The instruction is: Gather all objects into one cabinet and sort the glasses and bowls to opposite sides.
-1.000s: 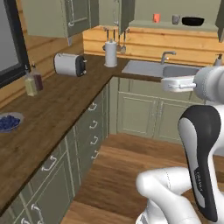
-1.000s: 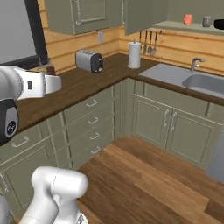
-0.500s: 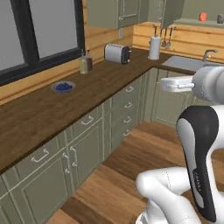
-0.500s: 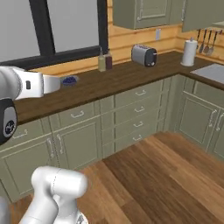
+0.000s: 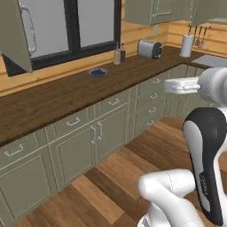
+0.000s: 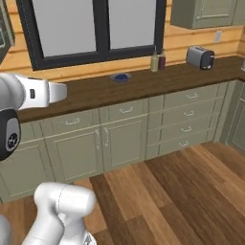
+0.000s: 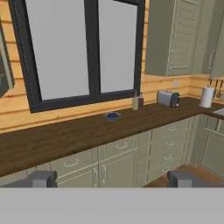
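A small pale bowl of blue pieces (image 5: 97,72) (image 6: 121,76) (image 7: 113,116) sits alone on the dark wooden counter below the window. The olive-green wall cabinet's open door (image 5: 17,35), with its long grey handle, hangs at the upper left; its edge also shows at the hand view's left side (image 7: 4,72). My gripper (image 7: 113,179) is open with nothing between its fingertips (image 7: 41,178). It is held high in front of the counter, far back from the bowl. The orange-red cup, grey mug and black dish are out of view.
A toaster (image 5: 148,48), two bottles (image 5: 119,54) and a paper towel roll (image 5: 187,45) stand further right on the counter (image 5: 53,95), near the sink corner (image 5: 213,60). Closed wall cabinets (image 7: 175,37) hang at the right. Base cabinets line the wood floor (image 6: 167,191).
The base has swung left, so the whole scene slid right. The shelf with the cup left the views; the window, bowl and open door came in. The arm's pose is unchanged.
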